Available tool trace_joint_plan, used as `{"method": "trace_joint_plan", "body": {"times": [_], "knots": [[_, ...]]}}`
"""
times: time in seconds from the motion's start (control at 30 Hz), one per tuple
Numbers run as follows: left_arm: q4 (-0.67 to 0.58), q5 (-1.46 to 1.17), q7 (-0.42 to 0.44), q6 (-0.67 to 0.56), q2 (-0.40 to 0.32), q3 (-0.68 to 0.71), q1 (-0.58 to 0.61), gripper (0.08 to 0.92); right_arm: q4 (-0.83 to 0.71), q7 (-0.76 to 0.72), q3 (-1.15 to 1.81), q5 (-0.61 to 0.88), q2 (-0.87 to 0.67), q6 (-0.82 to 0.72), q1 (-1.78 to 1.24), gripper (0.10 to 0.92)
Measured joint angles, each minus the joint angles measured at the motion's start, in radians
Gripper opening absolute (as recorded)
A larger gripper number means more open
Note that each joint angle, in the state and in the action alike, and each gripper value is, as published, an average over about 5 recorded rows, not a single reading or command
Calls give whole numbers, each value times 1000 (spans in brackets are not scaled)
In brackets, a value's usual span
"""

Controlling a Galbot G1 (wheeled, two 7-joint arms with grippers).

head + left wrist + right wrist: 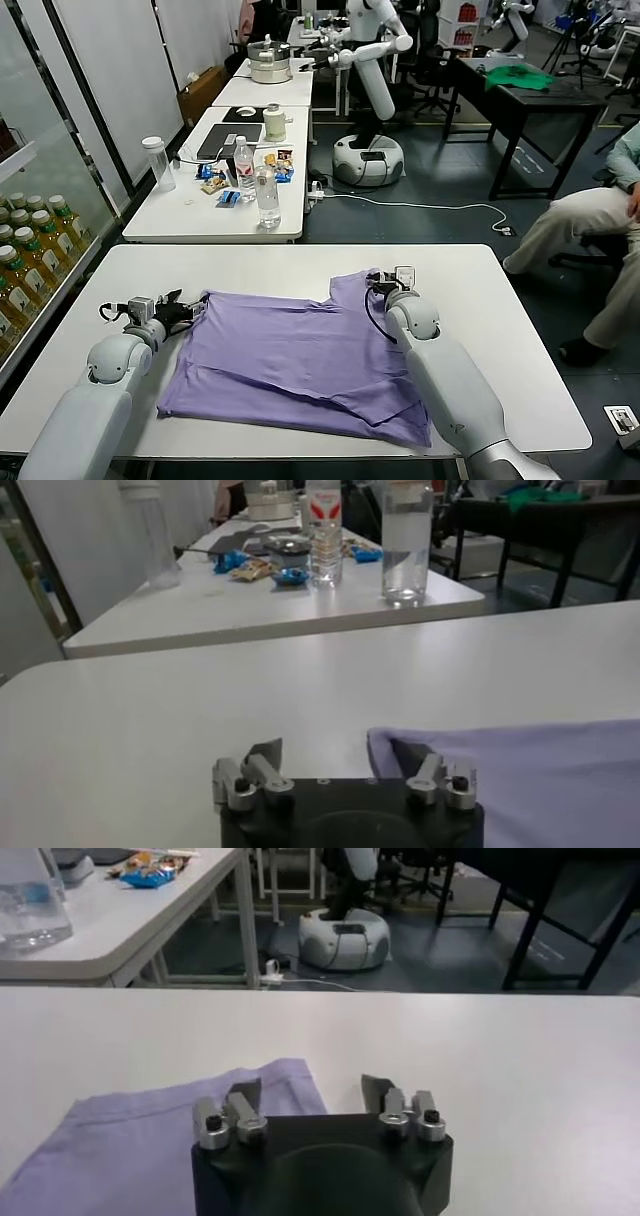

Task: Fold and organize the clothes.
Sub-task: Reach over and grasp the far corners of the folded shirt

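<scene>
Gripping both far corners cleanly is, I judge, the step in hand: on the white surface (520, 330) the lavender T-shirt (300, 360) lies spread flat; the left end effector (185, 309) and right end effector (383, 284), fingers apart and not clamped, each straddle a far corner; pinch one fabric layer evenly before lifting

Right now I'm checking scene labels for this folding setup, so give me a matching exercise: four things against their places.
Things:
1. T-shirt
2. left gripper
3. right gripper
4. water bottle

Places:
A. at the shirt's far right corner
B. on the table behind
C. spread on the near table
D. at the shirt's far left corner

Pairs: 1-C, 2-D, 3-A, 4-B
</scene>
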Motion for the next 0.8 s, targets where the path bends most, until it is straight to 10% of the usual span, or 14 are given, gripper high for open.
{"method": "trace_joint_plan", "body": {"times": [0.47, 0.8], "knots": [[-27, 5, 35, -5, -7, -17, 31, 255, 19, -40, -2, 9, -12, 54, -19, 137], [-100, -51, 8, -10, 14, -54, 77, 86, 258, -13, -14, 45, -94, 37, -102, 115]]}}
